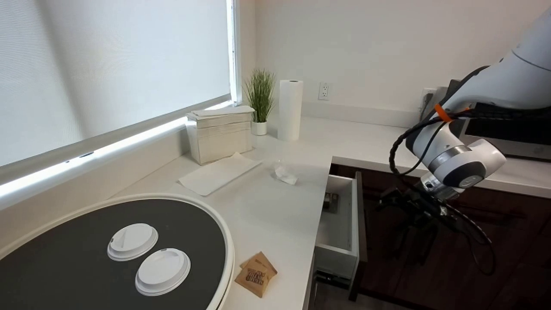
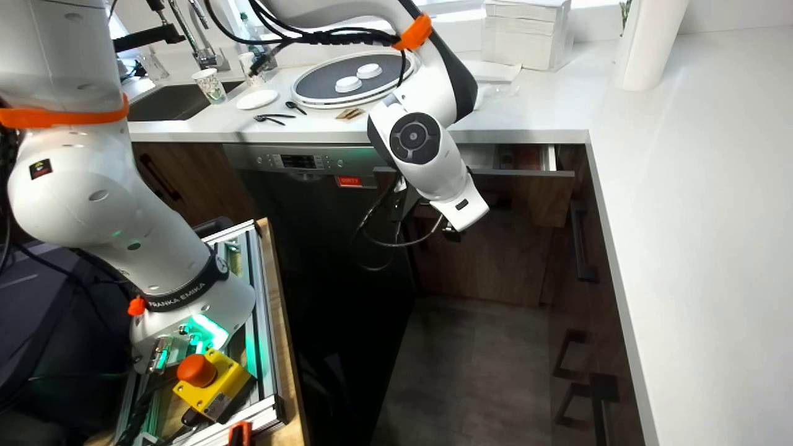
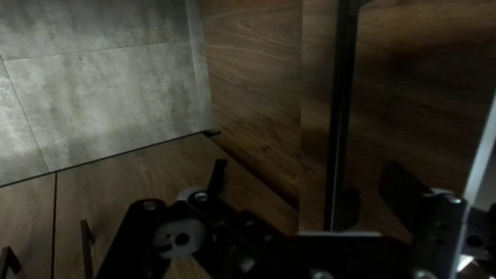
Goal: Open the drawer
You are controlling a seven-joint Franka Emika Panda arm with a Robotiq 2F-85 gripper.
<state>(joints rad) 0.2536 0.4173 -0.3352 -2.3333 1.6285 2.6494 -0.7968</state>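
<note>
Wide, shallow, dark brown wood-fronted drawer [image 1: 355,224], pale grey inside, juts from beneath the white countertop [image 1: 275,215] – the black two-fingered gripper [image 3: 305,162], spread apart near its front, could nudge it shut if swung inward

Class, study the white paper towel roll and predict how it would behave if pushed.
Pushed high, the paper towel roll would probably tip, since it stands tall and narrow. Once down, its round sides might let it roll along the counter. It may be light: the dark hole on top suggests a hollow core.
</note>
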